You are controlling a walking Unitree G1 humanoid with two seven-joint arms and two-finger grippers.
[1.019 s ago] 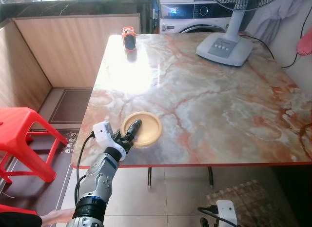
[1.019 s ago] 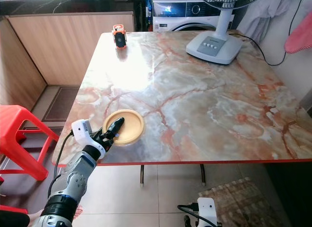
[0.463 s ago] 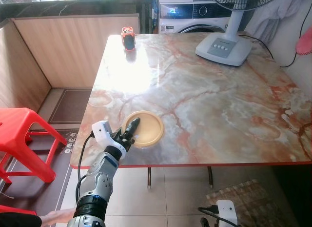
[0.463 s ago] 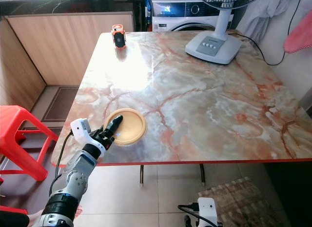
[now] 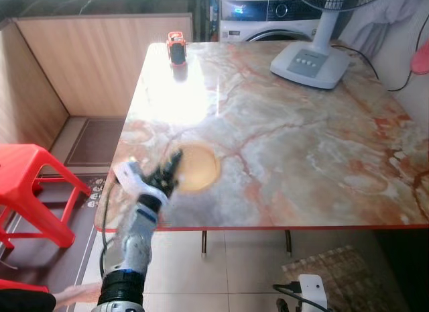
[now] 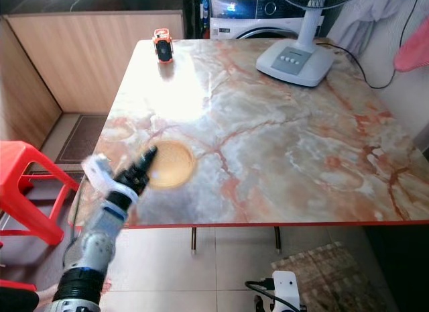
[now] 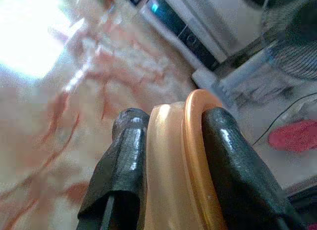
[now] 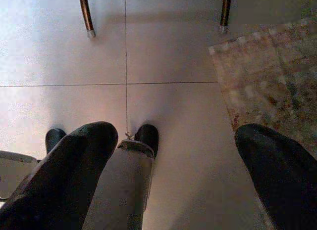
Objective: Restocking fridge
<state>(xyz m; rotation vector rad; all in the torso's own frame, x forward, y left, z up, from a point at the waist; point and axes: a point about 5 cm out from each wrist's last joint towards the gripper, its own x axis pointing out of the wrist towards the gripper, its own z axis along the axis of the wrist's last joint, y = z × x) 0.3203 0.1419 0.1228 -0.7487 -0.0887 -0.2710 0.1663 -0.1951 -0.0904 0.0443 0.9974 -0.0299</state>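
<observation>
A round orange plate is at the near left corner of the marble table, blurred by motion. My left gripper is shut on its near rim. In the left wrist view the plate's rim stands edge-on between the two black fingers, one pressed on each face. My right gripper hangs low beside the table, open, with bare floor tiles between its fingers.
A white fan base stands at the table's far right and a small orange and black object at the far left. A red stool is left of the table. A person's hand is at the lower left, a rug under the table.
The left gripper and the plate in it have shifted up and a little left and are now blurred. The plate no longer lies sharp and flat. The camera has tilted slightly.
</observation>
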